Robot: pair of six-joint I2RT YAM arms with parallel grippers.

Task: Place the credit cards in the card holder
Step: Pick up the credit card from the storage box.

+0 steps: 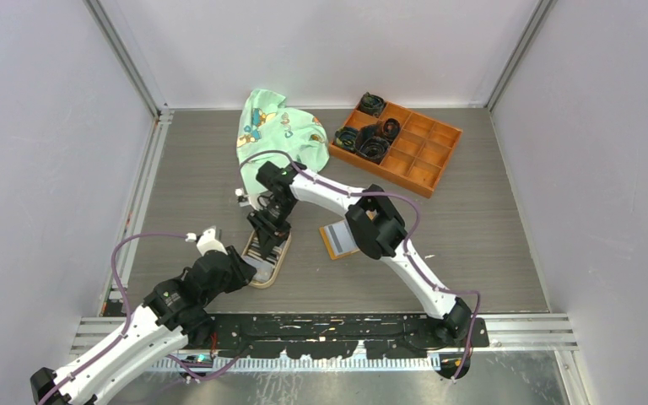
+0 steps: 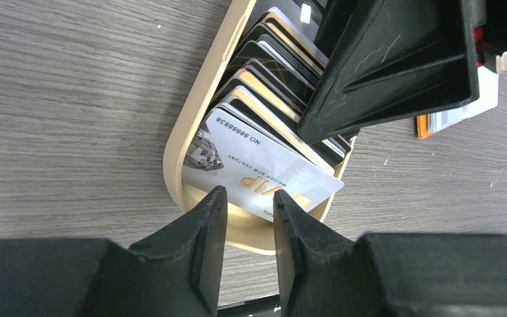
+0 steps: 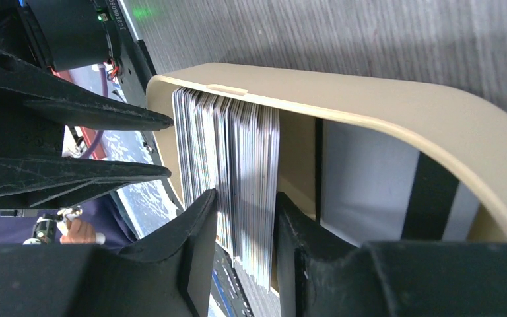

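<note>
We count two arms (image 1: 405, 253) and two grippers on them, the left gripper (image 2: 249, 198) and the right gripper (image 3: 245, 201), each with two fingers. We see one tan dish (image 2: 195, 119), and in it a single stack of credit cards (image 2: 257, 165), packed too tightly for an exact number. There is one card holder (image 1: 338, 240), one orange tray (image 1: 426, 173) holding four dark coils (image 1: 375, 149), and one green cloth (image 1: 283, 135).

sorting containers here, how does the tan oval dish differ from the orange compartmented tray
The tan oval dish is one undivided rounded well; the orange rectangular tray is split into many square compartments. The dish holds a row of cards; the tray holds dark coiled items. Both sit open-topped on the table.
</note>
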